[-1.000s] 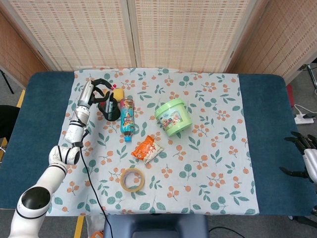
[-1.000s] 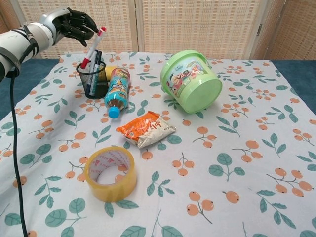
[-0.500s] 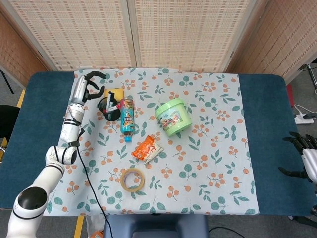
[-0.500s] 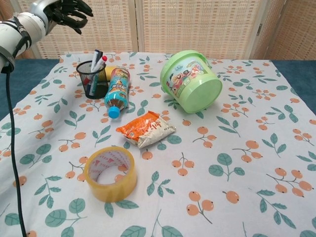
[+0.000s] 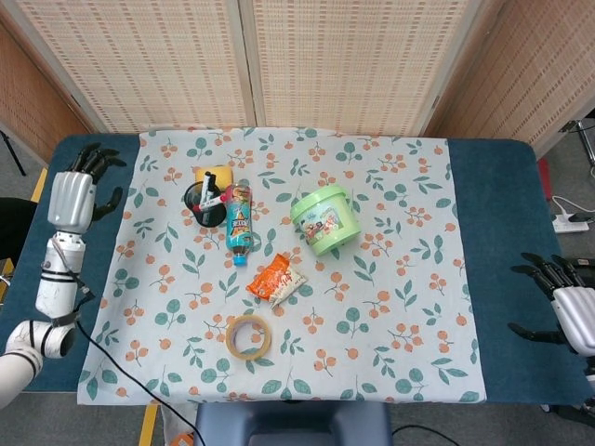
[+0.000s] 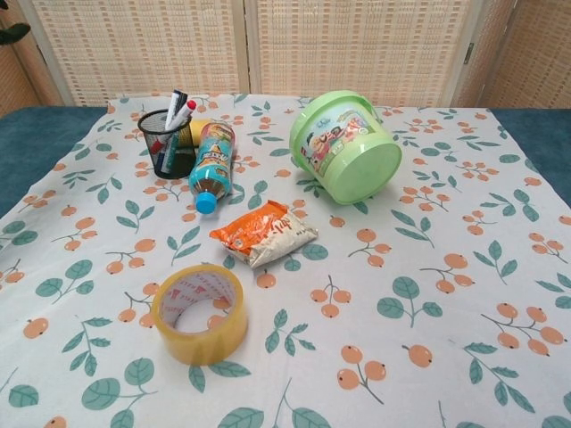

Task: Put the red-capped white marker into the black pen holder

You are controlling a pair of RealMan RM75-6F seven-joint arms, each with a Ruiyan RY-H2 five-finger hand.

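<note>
Left hand (image 5: 72, 197), fingers spread and holding nothing, still moving above the counter's (image 5: 56, 269) blue edge. Well to its right, red-capped white marker (image 6: 175, 124) standing tilted inside the black pen holder (image 6: 166, 150), red cap up; placement step judged complete, with nothing further called for beyond keeping clear. Farther right, bottle (image 5: 239, 223) just beside the holder. Right hand (image 5: 562, 304), likewise spread and empty, at the far edge, partly cut off. Holder contents hard to tell apart from overhead; only the left fingertips show in the chest view.
</note>
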